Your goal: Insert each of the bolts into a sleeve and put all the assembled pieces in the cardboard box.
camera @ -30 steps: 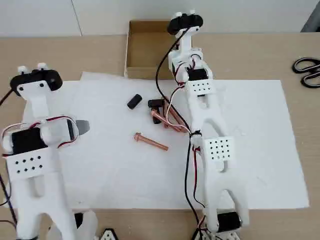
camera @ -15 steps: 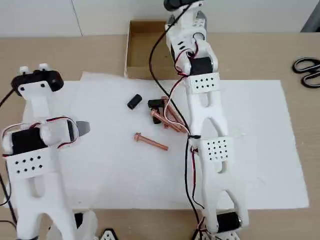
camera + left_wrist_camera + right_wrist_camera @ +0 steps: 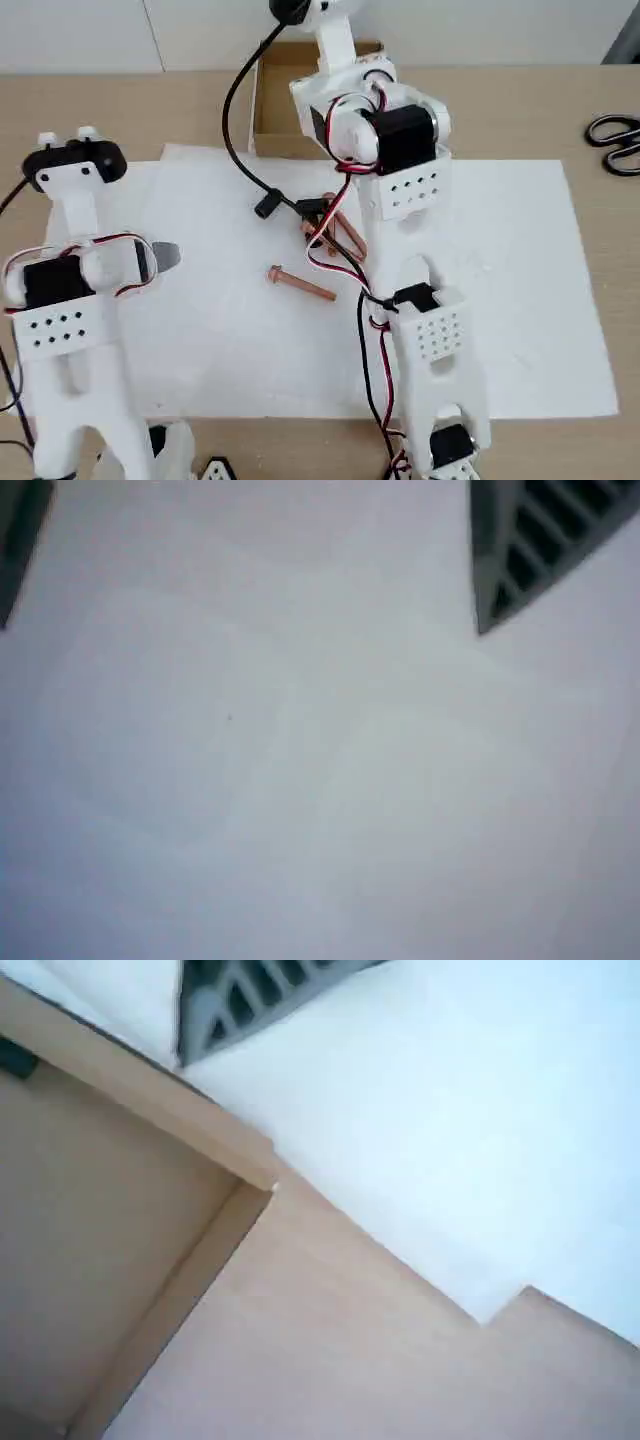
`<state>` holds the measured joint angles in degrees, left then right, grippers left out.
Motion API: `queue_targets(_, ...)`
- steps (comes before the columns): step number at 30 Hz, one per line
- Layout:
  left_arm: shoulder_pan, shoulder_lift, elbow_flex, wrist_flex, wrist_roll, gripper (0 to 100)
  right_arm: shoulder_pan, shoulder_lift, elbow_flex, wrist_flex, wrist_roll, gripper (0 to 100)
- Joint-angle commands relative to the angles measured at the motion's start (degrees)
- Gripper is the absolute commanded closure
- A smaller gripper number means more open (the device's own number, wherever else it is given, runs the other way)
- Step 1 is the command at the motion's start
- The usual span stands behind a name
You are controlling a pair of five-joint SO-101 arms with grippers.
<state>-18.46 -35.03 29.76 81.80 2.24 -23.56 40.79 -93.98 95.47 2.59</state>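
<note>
At the far left, my left arm is standing folded over the left end of the white sheet that is covering the middle of the surface. My left claw is hanging wide open just above the sheet and is gripping nothing; its wrist view is showing plain sheet between the two dark jaws.

Further right, a black sleeve is lying alone on the sheet. Nearer to me and a little right of it, a single copper bolt is lying loose, not inserted in any sleeve. Beyond them, the cardboard box is sitting on the surface, touching the sheet's far edge.

Next, a small heap of copper bolts is lying with a second black sleeve at its far end. My right arm is partly covering the heap, so I cannot count the bolts. That arm is stretching from the near edge to above the box.

My right claw is hovering by a corner of the box, and I cannot tell whether it is open, closed or holding anything. At the far right, scissors are lying on the surface.
</note>
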Motion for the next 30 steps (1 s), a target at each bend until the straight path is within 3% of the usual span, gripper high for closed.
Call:
queue_targets(1, 0.0, -0.53, -0.22, -0.35, 2.2, 72, -1.45, -4.88, -2.02, 1.71, 0.09, 71.0)
queue_targets(8, 2.9, -0.18, 1.27, -7.65, 1.32, 72, -2.15, -4.97, -1.05, 2.07, -2.37, 71.0)
queue_targets(13, 6.86, -0.18, 5.14, -8.35, -0.26, 72, -3.82, -7.25, 11.43, 2.07, -4.13, 71.1)
queue_targets(19, 1.41, -0.44, 7.43, -8.0, -0.35, 72, -9.8, -10.33, 24.09, -4.0, -13.27, 71.1)
queue_targets(26, -6.24, -0.62, 12.35, -8.26, -0.44, 72, -10.86, -1.71, 26.99, -17.71, -37.1, 71.1)
queue_targets(30, -6.86, -0.62, 14.73, -8.35, -0.88, 72, -10.77, 4.53, 26.99, -21.05, -38.59, 71.1)
